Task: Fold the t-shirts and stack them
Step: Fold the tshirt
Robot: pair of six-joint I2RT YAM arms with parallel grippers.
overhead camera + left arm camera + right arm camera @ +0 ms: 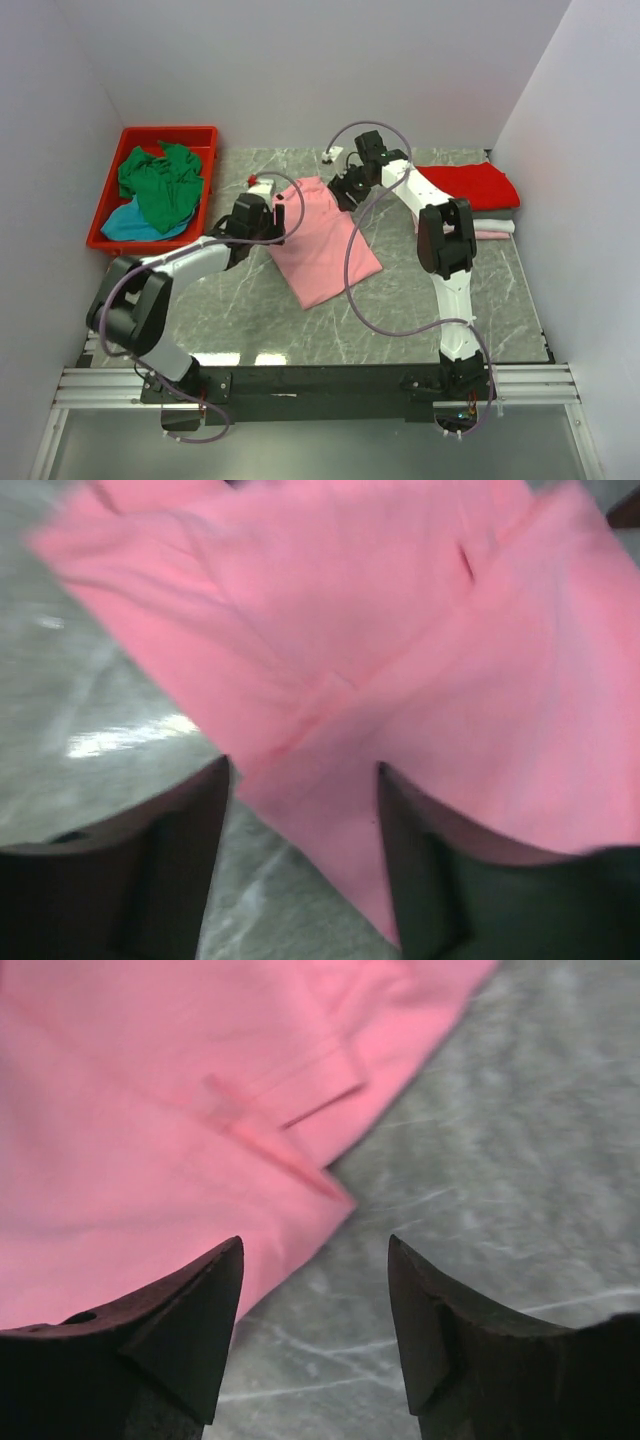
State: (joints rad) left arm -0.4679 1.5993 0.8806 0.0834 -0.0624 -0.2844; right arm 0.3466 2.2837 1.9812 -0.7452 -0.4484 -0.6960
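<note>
The top external camera looks down from the near edge over the whole desk (pixel 300 330); both wrist cameras face the same pink t-shirt (pixel 322 245) at close range.

The green t-shirt (pixel 160 183) is covering most of the teal t-shirt (pixel 135 225) in the red bin (pixel 170 131). At the right, the red t-shirt (pixel 470 185) is hiding all but an edge of a pale t-shirt (pixel 495 227). In the left wrist view, the salmon pink t-shirt (pixel 400 660) is blurring and running off the top and right edges.
</note>
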